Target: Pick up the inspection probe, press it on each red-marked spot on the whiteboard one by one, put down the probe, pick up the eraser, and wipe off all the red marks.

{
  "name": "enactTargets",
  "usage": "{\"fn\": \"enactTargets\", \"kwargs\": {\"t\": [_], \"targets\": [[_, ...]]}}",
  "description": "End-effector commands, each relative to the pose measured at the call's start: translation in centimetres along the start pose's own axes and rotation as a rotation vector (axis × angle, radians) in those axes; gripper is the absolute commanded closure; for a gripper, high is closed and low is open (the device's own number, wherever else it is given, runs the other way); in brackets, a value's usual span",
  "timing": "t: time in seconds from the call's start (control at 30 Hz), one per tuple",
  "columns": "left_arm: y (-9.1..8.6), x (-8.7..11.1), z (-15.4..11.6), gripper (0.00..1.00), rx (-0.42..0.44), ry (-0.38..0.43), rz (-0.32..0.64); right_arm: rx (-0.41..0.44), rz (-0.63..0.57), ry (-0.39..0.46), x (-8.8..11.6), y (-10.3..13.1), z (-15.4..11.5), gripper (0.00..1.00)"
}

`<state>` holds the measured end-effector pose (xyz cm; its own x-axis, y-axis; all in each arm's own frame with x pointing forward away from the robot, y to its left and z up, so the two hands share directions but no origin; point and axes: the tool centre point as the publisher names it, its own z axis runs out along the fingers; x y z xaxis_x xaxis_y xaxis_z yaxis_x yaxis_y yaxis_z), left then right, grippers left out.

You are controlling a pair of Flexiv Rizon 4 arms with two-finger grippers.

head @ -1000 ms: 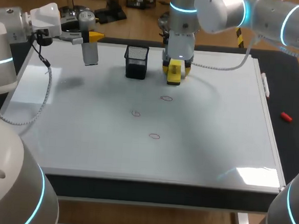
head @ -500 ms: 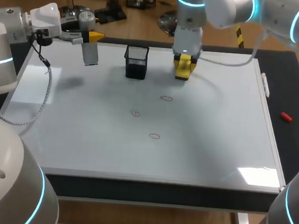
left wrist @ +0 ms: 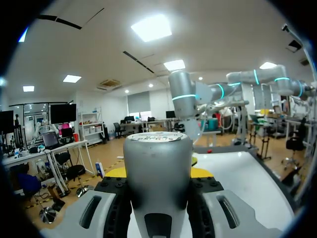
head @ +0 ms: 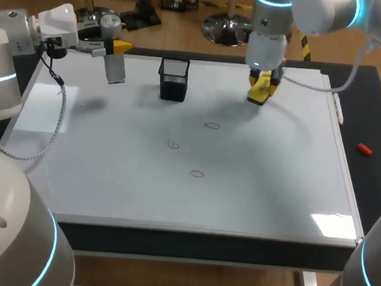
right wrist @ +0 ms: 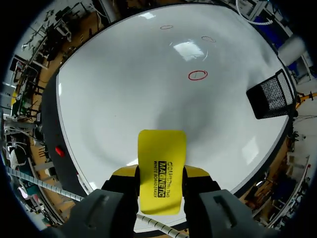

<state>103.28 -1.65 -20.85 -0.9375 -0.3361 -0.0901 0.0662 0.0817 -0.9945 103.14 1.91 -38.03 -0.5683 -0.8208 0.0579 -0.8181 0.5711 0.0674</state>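
My left gripper [head: 113, 48] hangs over the whiteboard's [head: 109, 176] far left corner, shut on the grey inspection probe [head: 115, 67]. In the left wrist view the probe [left wrist: 157, 163] fills the gap between the fingers. At the far right of the middle, my right gripper [head: 263, 89] is shut on the yellow eraser [head: 260, 93], held a little above the board. In the right wrist view the eraser [right wrist: 161, 168] sticks out between the yellow fingertips [right wrist: 195, 172]. Three red rings [head: 211, 125], [head: 173, 144], [head: 197, 174] are drawn mid-board; the nearest red ring [right wrist: 197, 75] lies ahead of the eraser.
A black mesh cup [head: 174, 78] stands at the board's far middle, left of my right gripper; the cup [right wrist: 270, 94] also shows in the right wrist view. A pen [head: 339, 107] lies along the board's right edge. A small red object [head: 364, 149] rests on the black table beyond.
My right arm has carried the eraser to the right, away from the mesh cup. The left arm and the probe have stayed put.
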Motion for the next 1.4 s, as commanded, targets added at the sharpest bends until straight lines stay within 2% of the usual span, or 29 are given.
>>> {"fn": "enactTargets", "kwargs": {"t": [0.03,0.37,0.6,0.87,1.4], "targets": [[0.0,0.0,0.0,1.0,0.002,-0.002,0.002,0.01,0.031,-0.042,4.1,0.5,-0.3,1.0],[0.0,0.0,0.0,1.0,0.002,-0.002,0.002,-0.003,0.158,-0.013,9.5,1.4,0.7,1.0],[0.0,0.0,0.0,1.0,0.002,-0.002,0.002,-0.015,0.218,-0.023,11.8,2.3,1.2,1.0],[0.0,0.0,0.0,1.0,0.002,-0.002,0.002,-0.042,0.259,0.009,12.3,2.8,1.6,1.0],[0.0,0.0,0.0,1.0,0.002,-0.002,0.002,-0.04,0.266,0.005,12.3,2.8,1.7,1.0]]}}
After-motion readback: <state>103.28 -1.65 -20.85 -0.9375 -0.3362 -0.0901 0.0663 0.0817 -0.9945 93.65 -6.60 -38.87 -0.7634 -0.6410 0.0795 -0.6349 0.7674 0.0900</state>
